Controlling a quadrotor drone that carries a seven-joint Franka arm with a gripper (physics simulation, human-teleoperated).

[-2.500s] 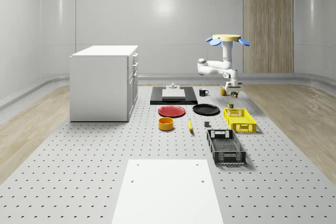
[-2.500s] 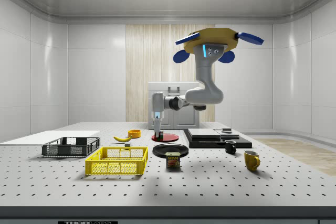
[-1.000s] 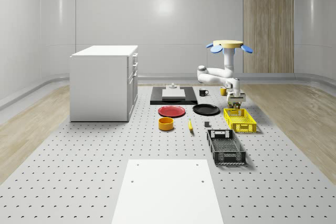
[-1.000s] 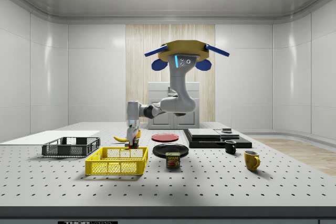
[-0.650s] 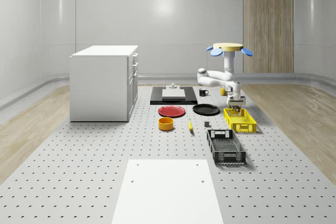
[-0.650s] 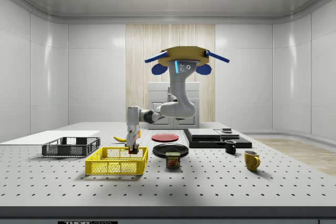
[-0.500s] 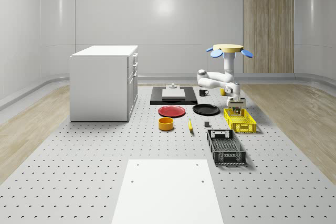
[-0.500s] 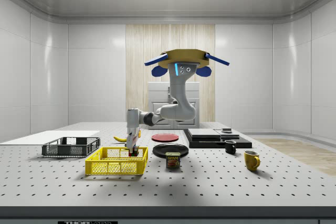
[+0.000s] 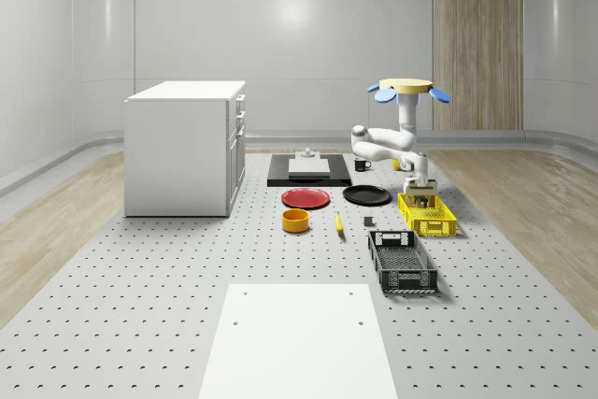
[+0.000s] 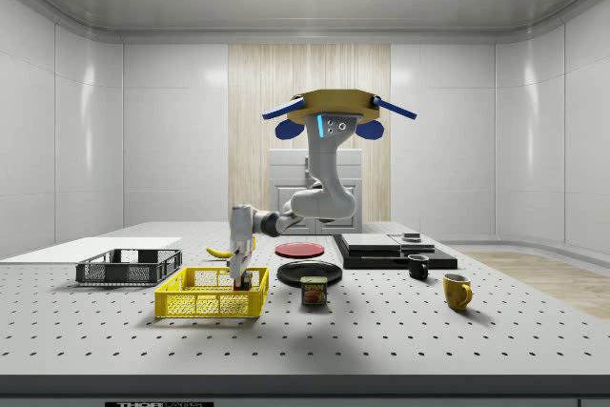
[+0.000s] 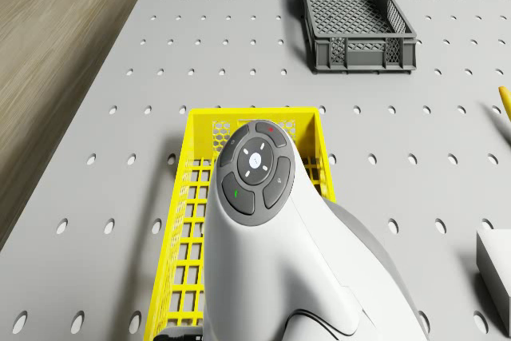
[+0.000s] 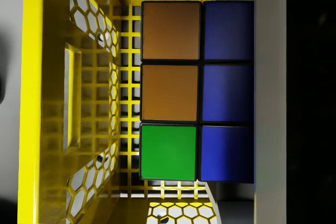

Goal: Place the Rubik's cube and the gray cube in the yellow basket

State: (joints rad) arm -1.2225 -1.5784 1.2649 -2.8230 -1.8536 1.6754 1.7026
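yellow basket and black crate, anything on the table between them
No, that stretch is bare. In the drone view only perforated table lies between the yellow basket and the black crate; the whole-scene view shows the same gap.

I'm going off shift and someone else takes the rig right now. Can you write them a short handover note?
Gripper: shut on the Rubik's cube, lowered into the yellow basket at the end nearer the black plate.
Drone: hovering above the table, arm reaching down to the basket.
Done: Rubik's cube carried to the basket; the wrist view shows it just above the basket floor, not yet released.
Left: open the fingers, lift clear, then fetch the gray cube. A small dark block lies on the table between the banana and the yellow basket; I can't confirm it is that cube.
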